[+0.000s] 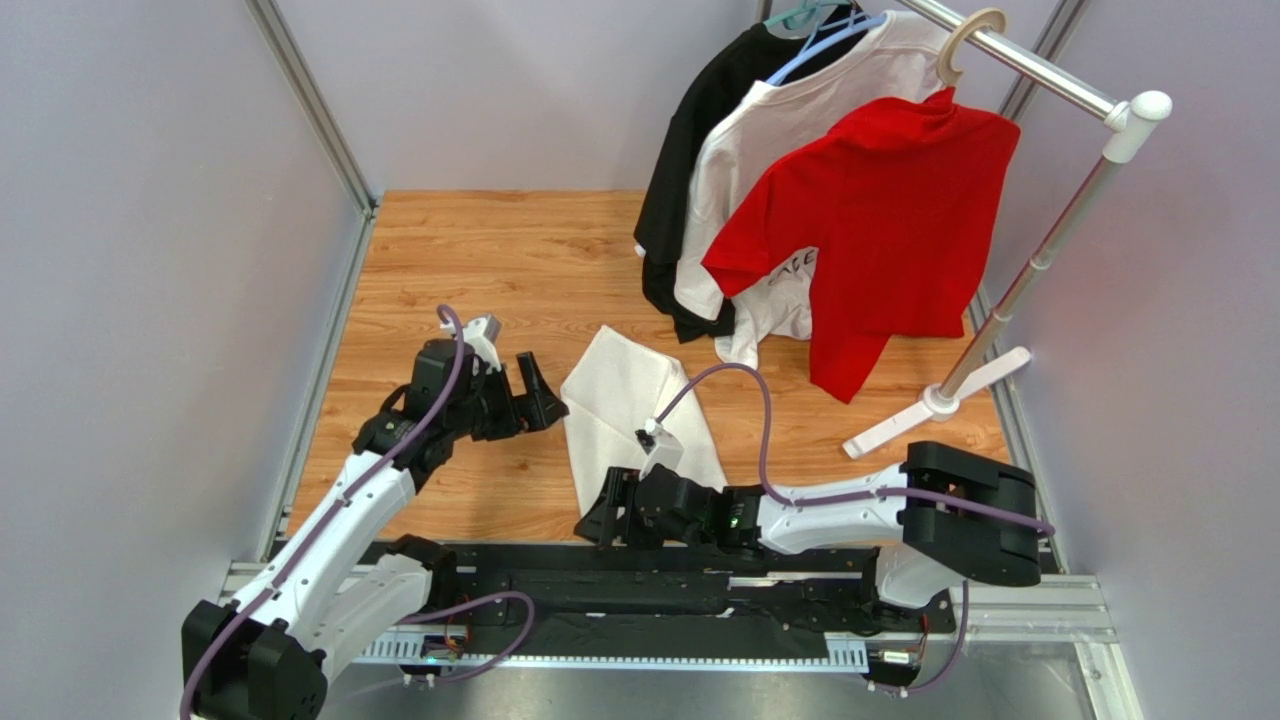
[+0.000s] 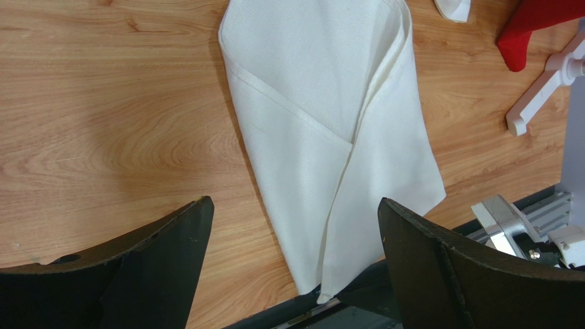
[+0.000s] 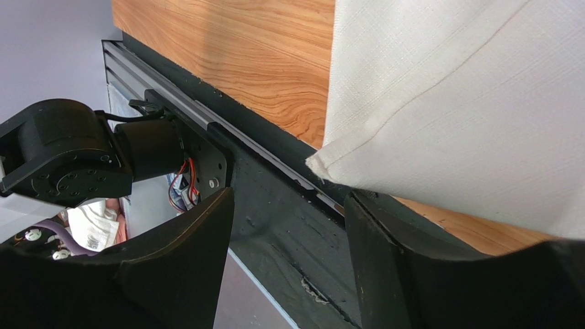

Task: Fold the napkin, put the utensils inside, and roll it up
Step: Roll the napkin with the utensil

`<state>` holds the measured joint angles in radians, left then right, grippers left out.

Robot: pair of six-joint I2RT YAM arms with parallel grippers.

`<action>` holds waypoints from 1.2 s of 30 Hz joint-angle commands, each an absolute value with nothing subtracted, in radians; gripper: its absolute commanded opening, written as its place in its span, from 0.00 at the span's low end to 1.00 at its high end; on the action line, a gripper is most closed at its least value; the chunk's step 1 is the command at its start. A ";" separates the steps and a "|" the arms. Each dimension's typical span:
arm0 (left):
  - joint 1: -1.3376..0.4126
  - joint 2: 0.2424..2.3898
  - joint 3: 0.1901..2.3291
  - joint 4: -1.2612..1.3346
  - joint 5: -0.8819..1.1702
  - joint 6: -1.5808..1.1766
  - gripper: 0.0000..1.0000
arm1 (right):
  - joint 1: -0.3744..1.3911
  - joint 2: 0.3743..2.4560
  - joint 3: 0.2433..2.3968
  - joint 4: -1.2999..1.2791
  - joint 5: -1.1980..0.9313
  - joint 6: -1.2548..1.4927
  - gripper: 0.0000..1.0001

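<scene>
Napkin [image 1: 624, 405]: lies flat on the wooden bench [image 1: 496, 270], about mid-width, nearer the arms than the far wall.
Napkin shape: folded, with side flaps overlapping down the middle; pointed at the far end, broad with a nearly straight edge at the near end.
Napkin near left corner: reaches the bench's near edge and overhangs the black base rail [image 1: 676, 578] slightly.
Left tool [image 1: 544, 390]: jaws stand wide apart and hold nothing.
Left tool position: just beside the napkin's left edge and clear of the cloth in the top view.
Left wrist view: the napkin [image 2: 323, 137] runs lengthwise through the gap of the left tool [image 2: 294, 205], its near left corner falling between the two fingers.
Right tool [image 1: 589, 518]: jaws are partly apart with nothing pinched between them.
Right tool position: low at the bench's near edge, at the napkin's near left corner, with the fingers pointing left along the rail.
Right wrist view: the napkin [image 3: 467, 103] corner hangs just beyond the gap of the right tool [image 3: 288, 199], above one finger [image 3: 426, 274].
Contact: that finger appears to sit under the cloth's lower edge; whether it touches cannot be told from this angle.
Background: a garment rack [image 1: 1052, 225] stands at the far right with a red shirt [image 1: 887, 210] in front, well apart from the napkin.
</scene>
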<state>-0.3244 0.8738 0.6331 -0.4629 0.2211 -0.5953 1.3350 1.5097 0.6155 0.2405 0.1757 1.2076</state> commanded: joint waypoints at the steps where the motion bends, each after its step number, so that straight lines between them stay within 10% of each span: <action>1: -0.314 0.876 0.646 -0.420 0.241 -0.574 0.99 | 1.350 1.519 0.669 0.212 0.232 1.216 0.64; 36: -0.298 0.885 0.634 -0.400 0.265 -0.575 0.99 | 1.362 1.631 0.696 0.253 0.270 1.244 0.63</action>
